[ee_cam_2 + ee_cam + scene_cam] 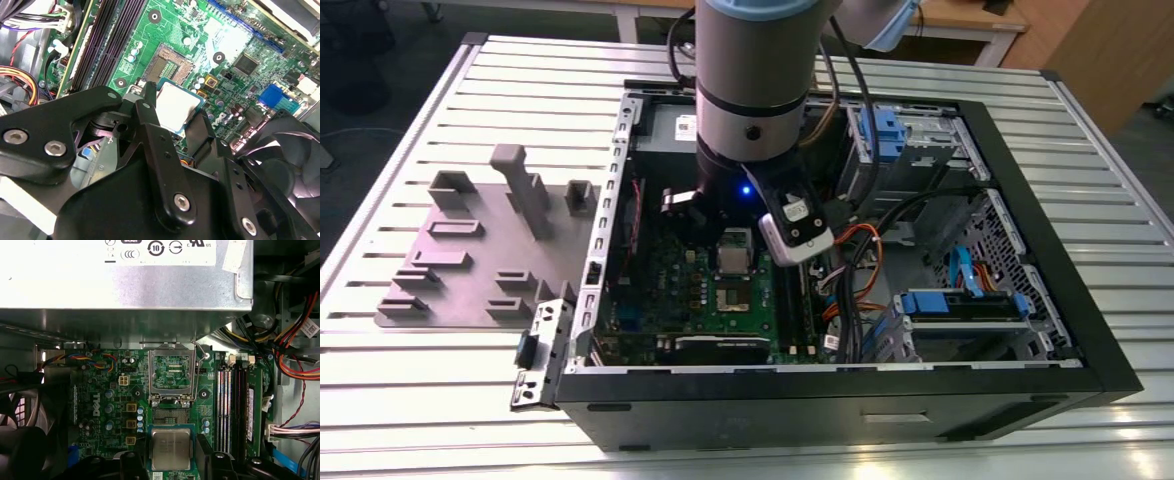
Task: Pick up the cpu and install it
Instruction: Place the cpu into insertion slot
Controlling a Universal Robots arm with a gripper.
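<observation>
Pincer (pixel 171 456): closed on cpu (pixel 171 449), gripping two opposite edges.
Cpu: level, above board (pixel 100 390), just short of socket (pixel 167 415).
Socket: open, between cpu and raised frame (pixel 171 372).

1. The arm (pixel 750 60) is rocking a silver-grey tube with a pale blue cap.
2. A blue light (pixel 744 190) is glowing, white camera box (pixel 797 232) sitting beside it.
3. Black gripper (pixel 174 116) links are showing silver screws (pixel 181 201).
</observation>
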